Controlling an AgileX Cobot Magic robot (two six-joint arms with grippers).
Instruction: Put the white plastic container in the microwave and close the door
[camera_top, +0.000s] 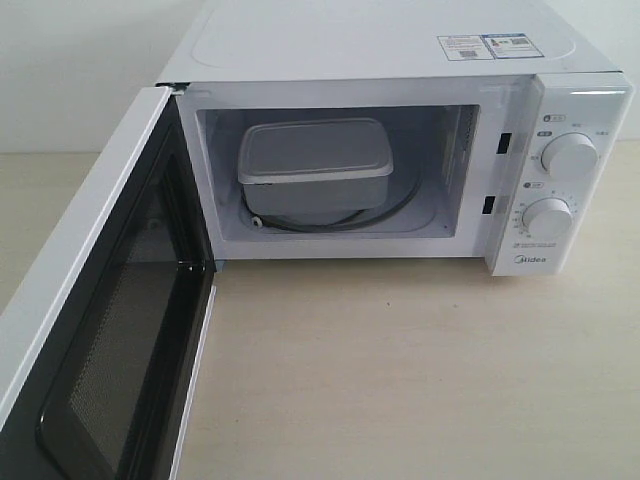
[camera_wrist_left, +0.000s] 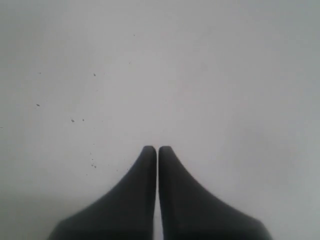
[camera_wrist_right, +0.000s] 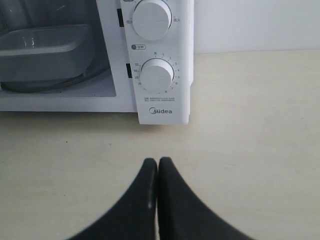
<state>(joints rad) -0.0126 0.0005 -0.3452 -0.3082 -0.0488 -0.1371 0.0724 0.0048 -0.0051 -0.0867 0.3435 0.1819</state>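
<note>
The white plastic container (camera_top: 315, 165) sits inside the microwave (camera_top: 400, 60) cavity on the turntable, left of centre; it also shows in the right wrist view as the container (camera_wrist_right: 42, 50). The door (camera_top: 100, 330) hangs wide open toward the front left, its dark window facing inward. Neither gripper appears in the exterior view. My left gripper (camera_wrist_left: 157, 148) is shut and empty, facing a plain white surface. My right gripper (camera_wrist_right: 158, 160) is shut and empty above the table, well back from the microwave's control panel (camera_wrist_right: 157, 60).
Two round dials (camera_top: 570, 155) (camera_top: 547, 217) sit on the right panel. The light wooden table (camera_top: 420, 380) stretches in front of the microwave. A white wall stands behind.
</note>
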